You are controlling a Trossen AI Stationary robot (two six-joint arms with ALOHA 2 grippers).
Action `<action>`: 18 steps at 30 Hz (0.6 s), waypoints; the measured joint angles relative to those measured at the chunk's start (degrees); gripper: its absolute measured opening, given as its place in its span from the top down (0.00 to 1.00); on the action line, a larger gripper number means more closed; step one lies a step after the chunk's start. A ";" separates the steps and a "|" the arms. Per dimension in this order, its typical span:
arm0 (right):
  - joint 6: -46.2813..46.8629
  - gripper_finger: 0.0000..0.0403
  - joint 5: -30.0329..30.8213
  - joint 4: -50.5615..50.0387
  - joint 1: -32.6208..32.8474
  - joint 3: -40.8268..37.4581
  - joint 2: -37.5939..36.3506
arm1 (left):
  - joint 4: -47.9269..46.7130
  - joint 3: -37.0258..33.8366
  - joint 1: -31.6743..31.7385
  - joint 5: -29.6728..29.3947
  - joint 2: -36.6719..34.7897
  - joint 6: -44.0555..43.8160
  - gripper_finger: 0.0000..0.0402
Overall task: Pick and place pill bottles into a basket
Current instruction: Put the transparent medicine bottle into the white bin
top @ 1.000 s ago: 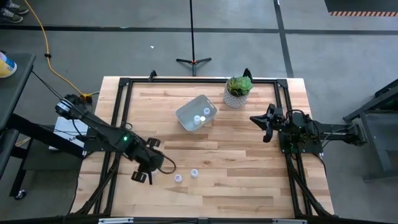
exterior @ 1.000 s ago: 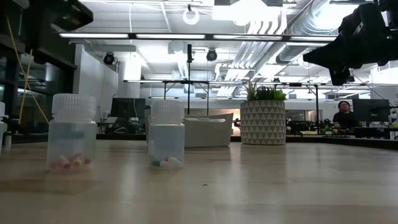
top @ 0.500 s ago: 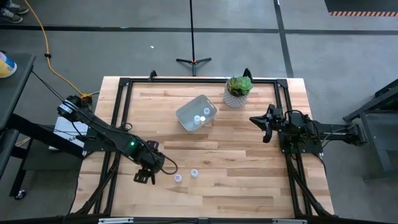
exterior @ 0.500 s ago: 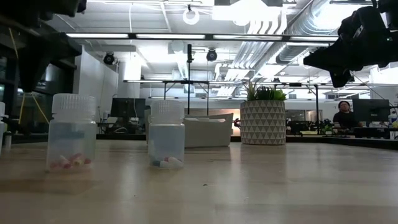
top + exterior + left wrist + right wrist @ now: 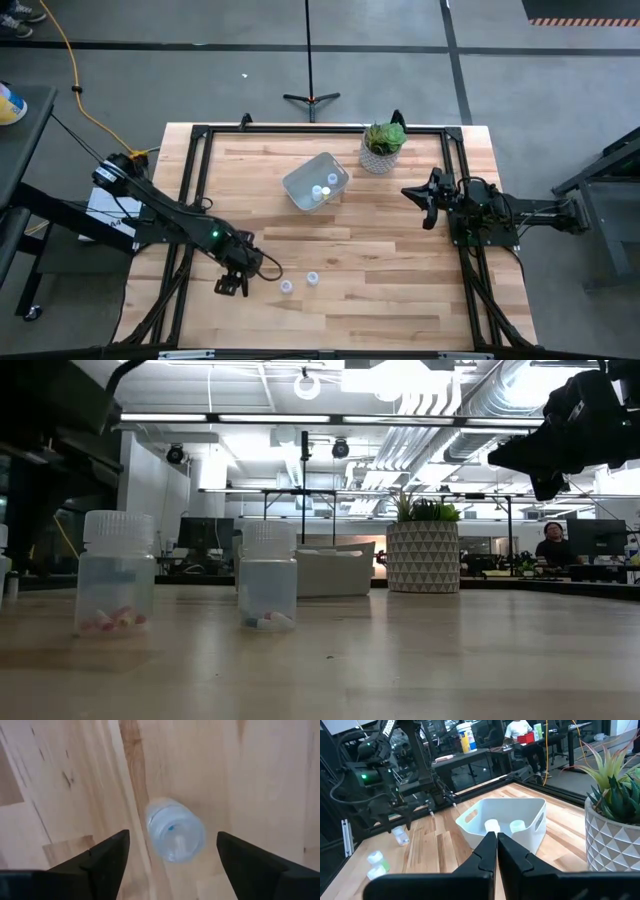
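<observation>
Two pill bottles [image 5: 287, 286] [image 5: 312, 279] stand upright on the table near its front edge; they also show in the low view [image 5: 115, 575] [image 5: 267, 575]. My left gripper [image 5: 232, 284] is open, pointing down just left of them. In the left wrist view [image 5: 172, 834] a third bottle [image 5: 176, 831] lies between its fingers, untouched; it also shows in the right wrist view [image 5: 400, 836]. The basket [image 5: 316, 182] sits at the table's far middle with three bottles [image 5: 318, 191] [image 5: 331, 180] inside. My right gripper [image 5: 420, 195] waits, shut and empty, right of the basket.
A white pot with a green plant [image 5: 383, 145] stands at the far edge, right of the basket. A black frame [image 5: 200, 130] runs along the table's edges. Bare wood [image 5: 400, 290] lies at the front right.
My left gripper has gone a little toward the table's front edge and come down over the bottle near the front left. The bottles have stayed where they were.
</observation>
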 joint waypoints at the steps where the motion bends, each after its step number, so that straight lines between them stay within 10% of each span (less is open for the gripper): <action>1: 0.00 0.99 0.00 -0.02 0.02 0.00 0.00 | 0.82 -0.57 0.00 -0.04 0.00 -0.64 0.18; 18: -0.02 0.99 0.00 -0.11 0.01 0.00 0.00 | 6.25 -4.48 0.02 -1.24 0.00 -1.05 0.34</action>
